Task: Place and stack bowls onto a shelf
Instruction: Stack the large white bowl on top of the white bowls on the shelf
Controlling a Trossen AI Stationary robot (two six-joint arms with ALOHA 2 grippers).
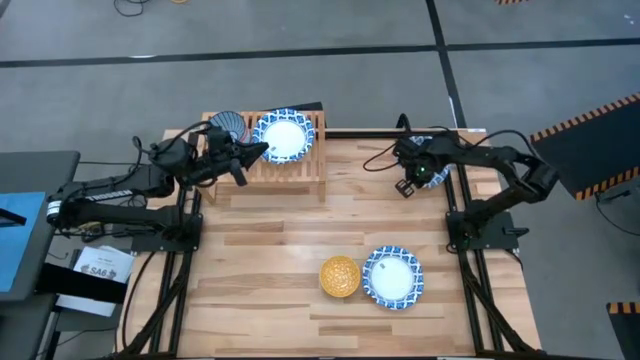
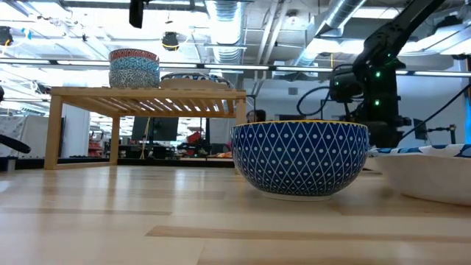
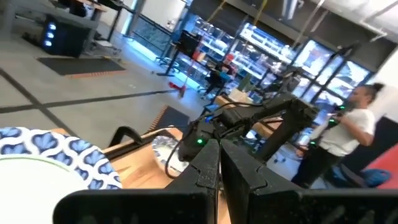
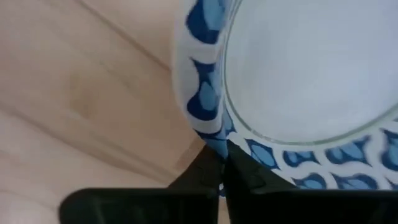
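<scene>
With bowls already on the shelf (image 1: pixel 270 165), my right gripper (image 4: pixel 222 163) pinches another wide bowl's rim (image 4: pixel 205 118); two near bowls (image 1: pixel 393 277) remain.

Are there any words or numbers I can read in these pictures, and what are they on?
"SA6": roughly, on a white paper lying left of the table; blurred, so not certain.
Smaller print on that paper: too small to read.
Bowls, shelf and arms: no writing shows.

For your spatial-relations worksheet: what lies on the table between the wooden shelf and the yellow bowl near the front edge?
Nothing. In the high view, only bare table separates the shelf from the yellow bowl; no bowl or arm lies across that stretch.
</scene>
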